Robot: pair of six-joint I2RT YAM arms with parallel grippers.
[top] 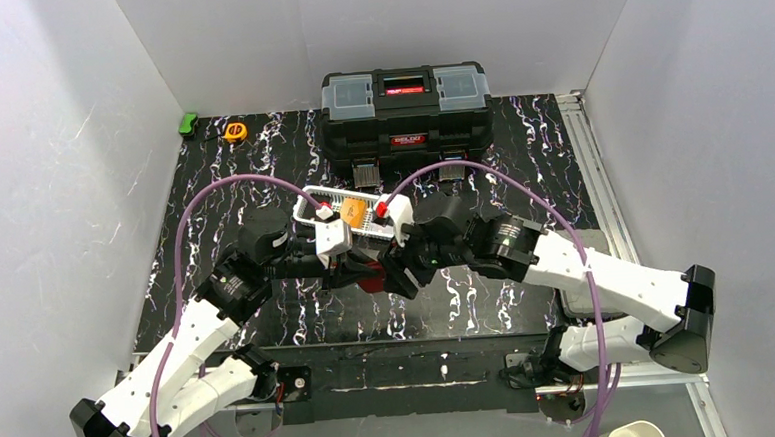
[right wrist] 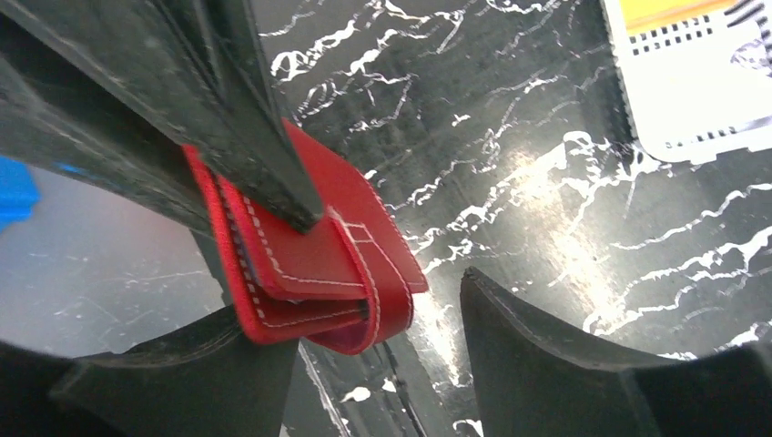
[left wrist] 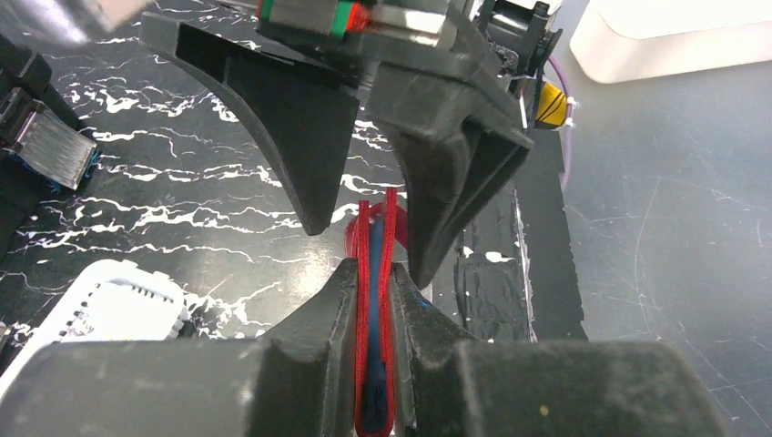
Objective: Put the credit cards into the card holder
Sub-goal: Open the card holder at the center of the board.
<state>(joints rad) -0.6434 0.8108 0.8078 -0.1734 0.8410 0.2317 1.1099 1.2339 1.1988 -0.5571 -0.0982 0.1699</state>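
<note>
Closest to the lens, my left jaws are clamped tight on the card holder (left wrist: pixel 362 246), one against each red face, so that I see it edge-on; a blue strip (left wrist: pixel 374 273) shows between its two red leaves, and I cannot tell whether that is a card or the lining. My right jaws stand wide apart around the holder's other end, one on either side of it; in the right wrist view the folded red edge lies against one of them while the other stands well clear; they grip nothing. A red flap with pale stitching wraps round that end of the holder.

Seen from above, the card holder sits over the middle of the table (top: pixel 261 175), somewhat nearer the near edge than the far one; my left arm (top: pixel 194 334) reaches in from the near left corner and my right arm (top: pixel 607 272) from the near right corner, and the two meet nose to nose at it; whether it touches the table I cannot tell.

Just beyond my wrists, toward the far edge, lies the white mesh basket (top: pixel 314 195), with an orange card (top: pixel 355 212) in it; my wrists hide part of both. Behind the basket the black toolbox (top: pixel 405 112) stands against the middle of the far edge, a red label on its lid. Near the far left corner lies a green object (top: pixel 189 124); a yellow tape measure (top: pixel 235 131) lies just beside it, on the toolbox side.
</note>
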